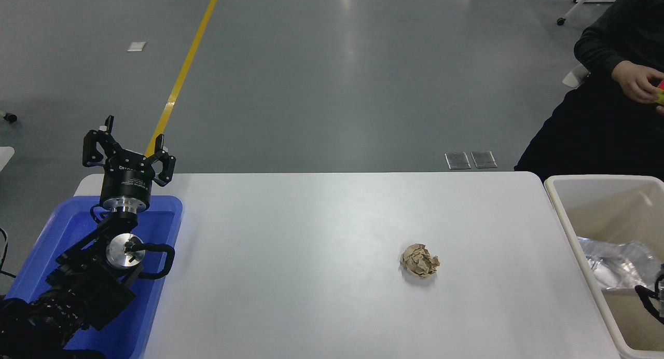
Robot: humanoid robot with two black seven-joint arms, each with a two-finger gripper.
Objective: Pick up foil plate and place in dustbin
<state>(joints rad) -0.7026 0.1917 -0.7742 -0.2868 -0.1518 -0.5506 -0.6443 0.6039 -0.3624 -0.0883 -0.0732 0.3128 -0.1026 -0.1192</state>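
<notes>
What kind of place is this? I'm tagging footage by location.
Probably a robotics lab or industrial test hall: a bare grey floor with a yellow line, a white table with sorting bins, and a parked robot arm, its left gripper idle.

The foil plate (617, 263) lies inside the dustbin (573, 232), which stands just off the bench's (311, 234) right edge. A small part of the right gripper (654, 297) shows over the dustbin. The left gripper (128, 154), fingers spread, hangs above the blue bin (155, 276) at the bench's left edge. A crumpled paper ball (419, 261) sits right of centre.
</notes>
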